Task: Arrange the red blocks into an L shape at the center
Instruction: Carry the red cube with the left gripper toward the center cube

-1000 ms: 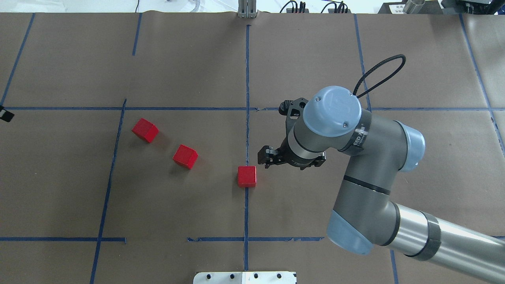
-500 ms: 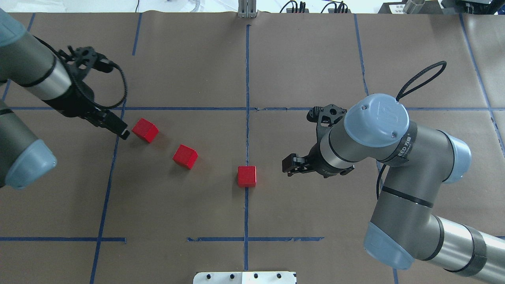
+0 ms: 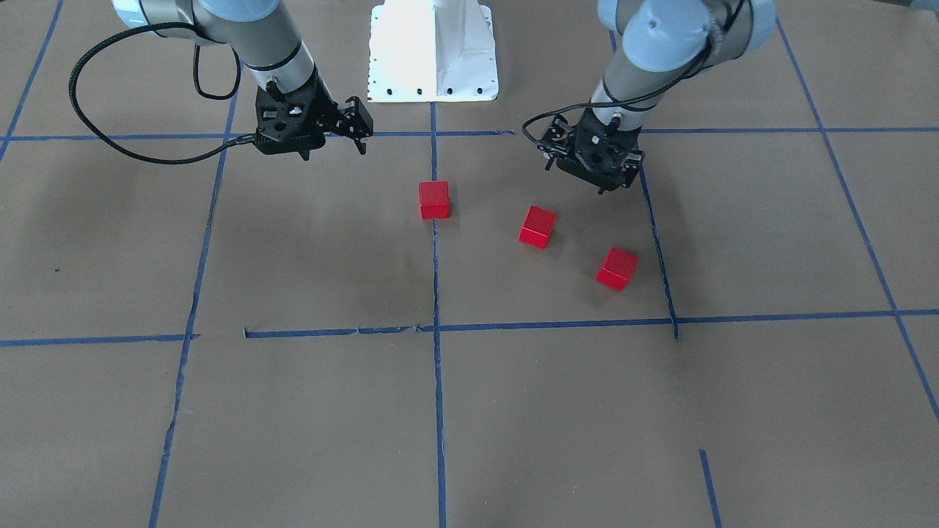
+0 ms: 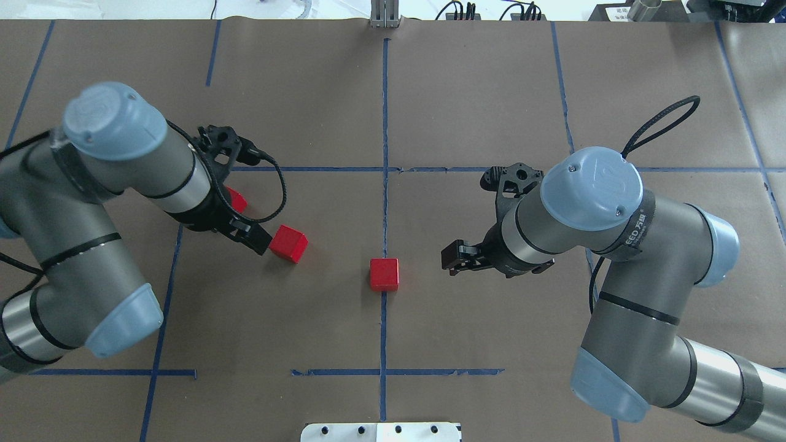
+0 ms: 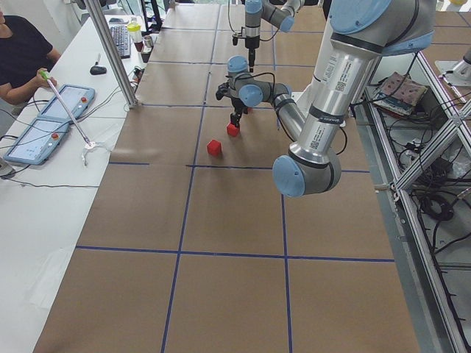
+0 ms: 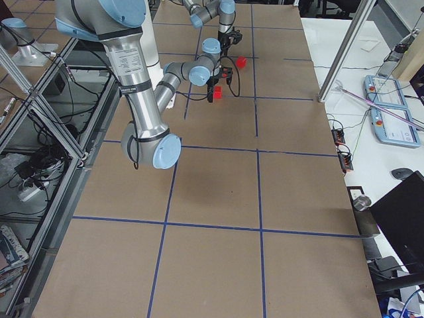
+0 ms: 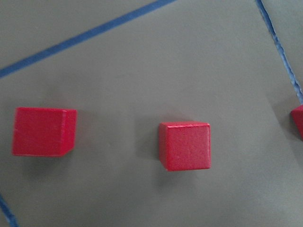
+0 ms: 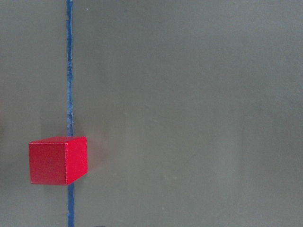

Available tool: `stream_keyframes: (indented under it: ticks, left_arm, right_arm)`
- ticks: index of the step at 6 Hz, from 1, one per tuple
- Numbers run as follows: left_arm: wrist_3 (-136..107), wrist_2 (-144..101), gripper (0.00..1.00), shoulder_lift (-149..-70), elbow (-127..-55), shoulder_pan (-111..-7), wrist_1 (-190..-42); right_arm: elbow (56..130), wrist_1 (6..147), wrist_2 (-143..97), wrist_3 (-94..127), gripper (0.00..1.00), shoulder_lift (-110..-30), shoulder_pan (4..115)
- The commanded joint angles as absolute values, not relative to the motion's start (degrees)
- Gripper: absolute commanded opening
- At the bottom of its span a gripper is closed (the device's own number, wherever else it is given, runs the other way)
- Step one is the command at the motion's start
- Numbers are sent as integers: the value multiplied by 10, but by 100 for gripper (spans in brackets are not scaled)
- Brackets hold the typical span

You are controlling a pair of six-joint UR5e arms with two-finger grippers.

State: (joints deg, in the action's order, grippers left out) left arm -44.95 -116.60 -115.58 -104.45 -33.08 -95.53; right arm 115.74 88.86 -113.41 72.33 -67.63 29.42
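Observation:
Three red blocks lie on the brown paper. One [image 4: 384, 274] [image 3: 433, 199] sits on the centre blue tape line [image 4: 384, 209], also in the right wrist view [image 8: 57, 160]. The middle block [image 4: 288, 244] [image 3: 538, 226] and the left block [image 4: 237, 199] [image 3: 617, 268] lie further left; my left arm partly covers the left one. My left gripper [image 4: 249, 232] [image 3: 578, 176] hovers open and empty between these two. The left wrist view shows two full blocks [image 7: 185, 145] [image 7: 43, 131]. My right gripper [image 4: 453, 258] [image 3: 354, 126] is open and empty, right of the centre block.
The white robot base plate [image 4: 381, 431] [image 3: 433, 51] sits at the table's near edge. A black cable loop [image 4: 666, 120] hangs off the right wrist. An operator [image 5: 22, 55] with tablets sits beside the table in the exterior left view.
My left arm has swept in from the far left, past the left block, to beside the middle block. My right gripper has drawn back to the right from the centre block. The blocks have not moved.

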Motion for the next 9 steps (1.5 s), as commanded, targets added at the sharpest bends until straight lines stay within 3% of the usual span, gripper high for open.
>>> stream_keyframes:
  ticks: [1,5,6,7,8,9]
  left_arm:
    - [-466,-1157,100,-1171,-970,-323,-1051]
    - [-464,-1119,100,-1175,-956,-321,-1052]
    - [-463,-1114,98,-1177,-953,-321,-1052]
    - [-461,-1103,90,-1194,-934,-321,-1053]
    - [-461,-1103,67,-1199,-926,-320,-1053]
    - [-464,-1103,21,-1199,-925,-320,-1052]
  right_arm:
    - [1158,889,-1133,724,100,-675,292]
    - [1158,889,-1132,723,100,-674,292]
    - [1158,889,-1132,723,100,-675,292]
    - [1158,889,-1132,723,100,-675,291]
    - [1158,889,-1132,723,100,-676,290]
    - [1158,888,-1132,724,100,-676,290]
